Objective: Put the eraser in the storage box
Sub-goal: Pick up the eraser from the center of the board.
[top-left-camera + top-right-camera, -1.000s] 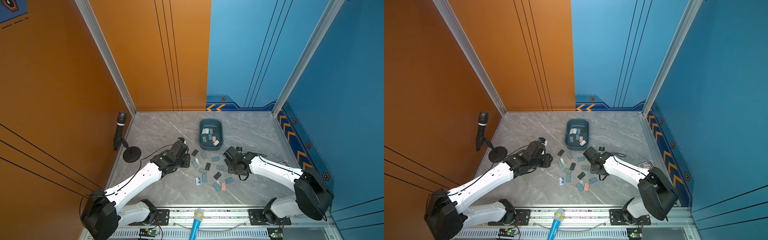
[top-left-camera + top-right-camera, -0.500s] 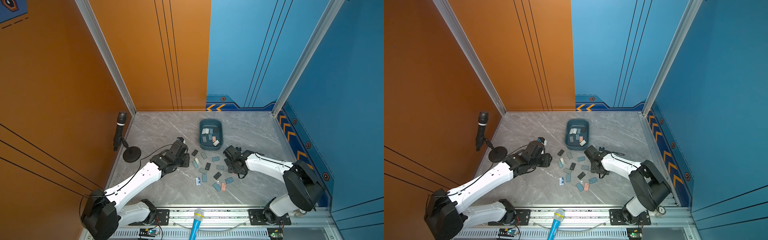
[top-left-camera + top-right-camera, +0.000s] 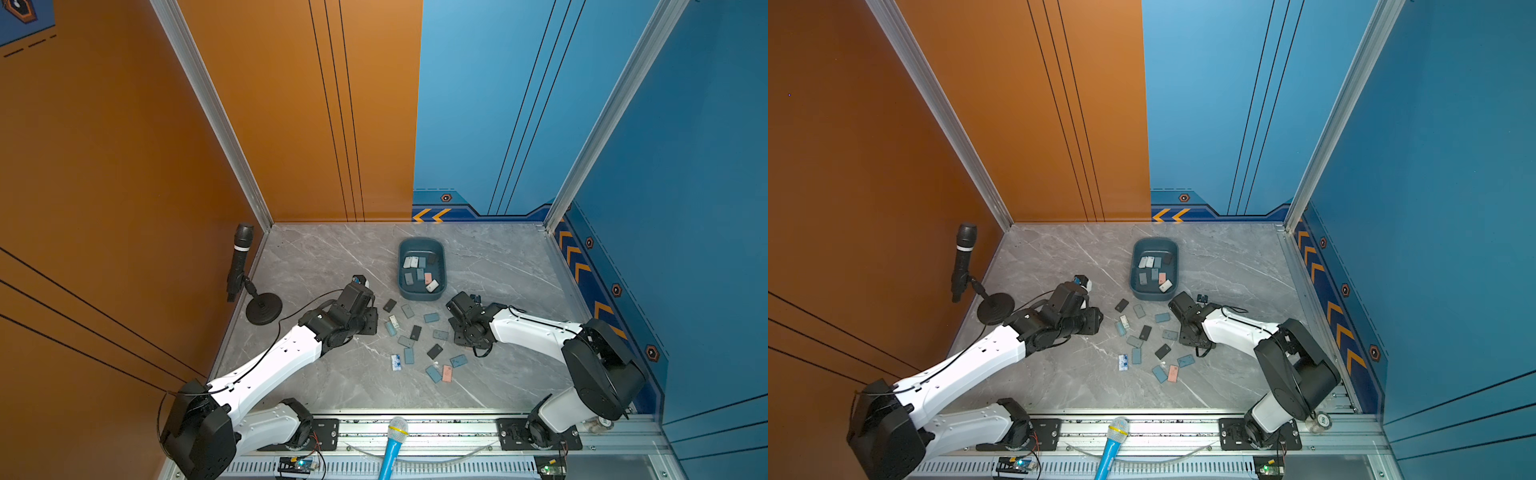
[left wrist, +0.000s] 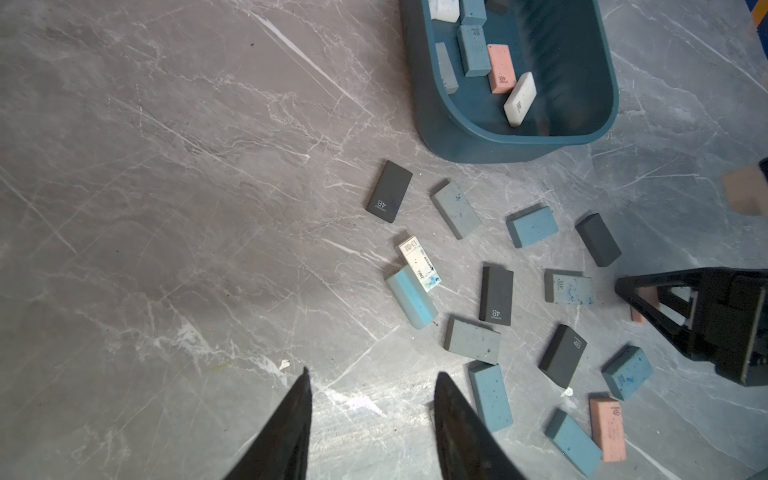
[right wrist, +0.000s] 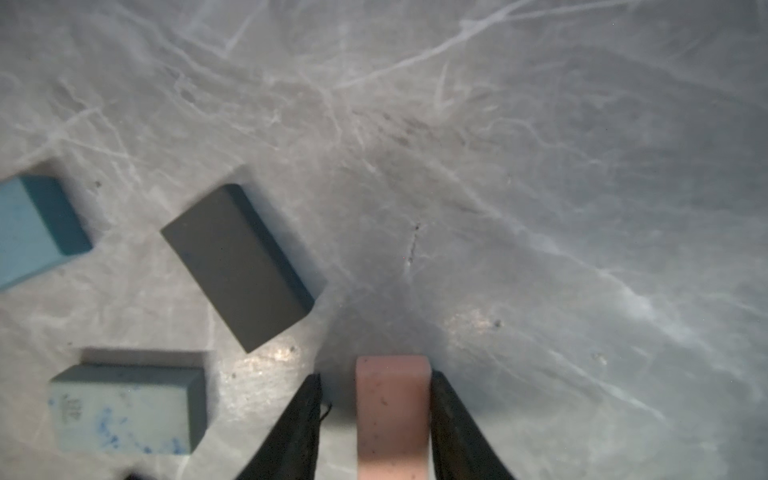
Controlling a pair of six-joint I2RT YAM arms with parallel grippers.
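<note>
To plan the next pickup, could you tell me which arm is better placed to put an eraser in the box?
Right. The right gripper straddles a pink eraser near the box; the left gripper is open and empty over the table.

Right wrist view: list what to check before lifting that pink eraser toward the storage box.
1. Pink eraser lies between the fingers of the right hand: ok.
2. Both fingers touch it: not ok, a gap shows on one side.
3. Dark grey eraser apart from the fingers: ok.
4. Storage box has bare floor free: ok.
5. Left hand open, empty, apart from the box: ok.
6. How far the fingers reach along the eraser: cannot tell.
</note>
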